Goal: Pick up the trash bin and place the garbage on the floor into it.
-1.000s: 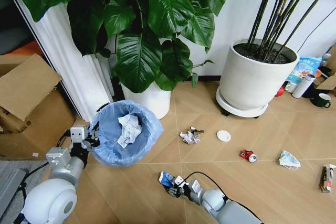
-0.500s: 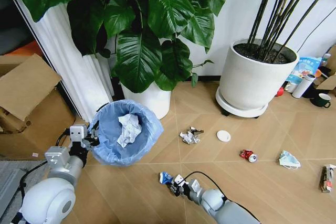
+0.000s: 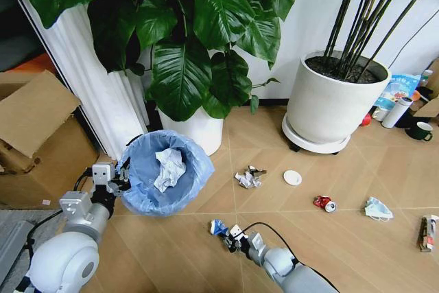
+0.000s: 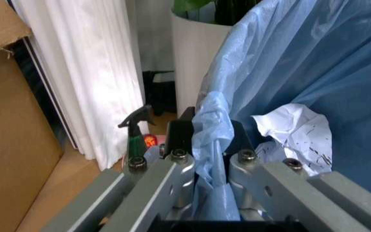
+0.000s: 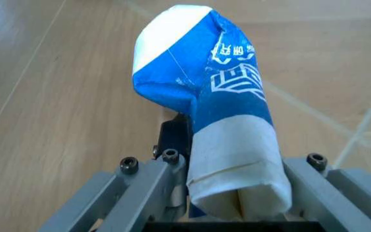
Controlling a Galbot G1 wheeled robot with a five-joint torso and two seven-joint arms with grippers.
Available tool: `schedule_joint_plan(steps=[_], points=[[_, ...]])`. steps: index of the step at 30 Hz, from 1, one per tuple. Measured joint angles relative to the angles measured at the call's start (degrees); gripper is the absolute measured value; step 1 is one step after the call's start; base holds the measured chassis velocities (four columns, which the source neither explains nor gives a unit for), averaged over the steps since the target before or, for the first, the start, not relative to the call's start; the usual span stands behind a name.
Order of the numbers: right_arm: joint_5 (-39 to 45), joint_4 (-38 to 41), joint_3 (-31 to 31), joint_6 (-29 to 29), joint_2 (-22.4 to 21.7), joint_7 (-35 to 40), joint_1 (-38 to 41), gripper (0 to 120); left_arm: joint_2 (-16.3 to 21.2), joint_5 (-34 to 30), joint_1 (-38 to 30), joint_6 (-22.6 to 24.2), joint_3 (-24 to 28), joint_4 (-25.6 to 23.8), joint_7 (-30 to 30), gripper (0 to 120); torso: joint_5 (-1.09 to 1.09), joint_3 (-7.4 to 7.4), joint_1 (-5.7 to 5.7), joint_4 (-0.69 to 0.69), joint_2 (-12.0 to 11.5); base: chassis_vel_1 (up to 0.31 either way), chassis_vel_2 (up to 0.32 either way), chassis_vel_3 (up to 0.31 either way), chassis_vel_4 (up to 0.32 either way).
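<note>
Wide chevron-plank floor (image 3: 384, 169) out in front, and on it, at the foot of the leafy plant's white pot (image 3: 195, 128), sits the trash bin (image 3: 164, 173) with its crinkly light-blue bag folded over the rim and a crumpled white tissue (image 3: 168, 168) already lying inside. The left gripper (image 3: 118, 182) is at the bin's near-left rim, fingers clamped tight on the bag fold; the left wrist view has the blue plastic pinched right between them. Low in the middle of the floor, the right gripper (image 3: 226, 235) has its fingers closed around a blue-white wrapper (image 5: 214, 96). Loose garbage lies to the right: a crumpled scrap (image 3: 247, 178), a white round lid (image 3: 293, 178), a crushed red can (image 3: 324, 203), a pale-blue face mask (image 3: 378, 208).
</note>
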Motion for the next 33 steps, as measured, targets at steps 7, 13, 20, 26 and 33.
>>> schedule_joint_plan(steps=[7, 13, 20, 26, 33], points=[[0.08, 1.82, 2.03, 0.0, 0.03, 1.1, -0.5, 13, 0.08, -0.01, -0.13, -0.02, 0.0, 0.3, 0.2, 1, 0.01, 0.0, 0.0, 0.0, 0.0, 0.0, 0.0, 0.0, 0.0], [3.38, 12.52, 9.66, -1.41, -2.11, 4.89, -1.86, 12, 0.62, 0.01, -0.45, 0.73, 0.39, 1.53, 0.77, 1, 0.0, -0.01, 0.0, 0.0, 0.0, 0.0, 0.0, 0.0, 0.0], [8.73, 27.11, 16.48, -3.3, -11.23, 6.82, -3.96, 12, 4.13, -3.06, -1.42, 2.63, 2.64, 3.42, 0.7, 1, 0.02, -0.01, 0.0, -0.01, 0.0, 0.0, 0.0, 0.0, 0.0], [15.4, 41.28, 18.36, -6.7, -17.06, 8.65, -5.56, 12, 7.78, -10.24, -3.33, 5.74, 5.55, 5.61, 0.5, 1, 0.02, -0.01, 0.0, -0.01, 0.0, 0.0, 0.0, 0.0, 0.0], [23.47, 53.41, 9.18, -11.21, -20.92, 12.59, 0.44, 12, 11.04, -14.82, -8.55, 10.17, 10.49, 6.67, -0.37, 1, -0.03, -0.01, 0.0, 0.0, 0.0, 0.0, 0.0, 0.0, 0.0]])
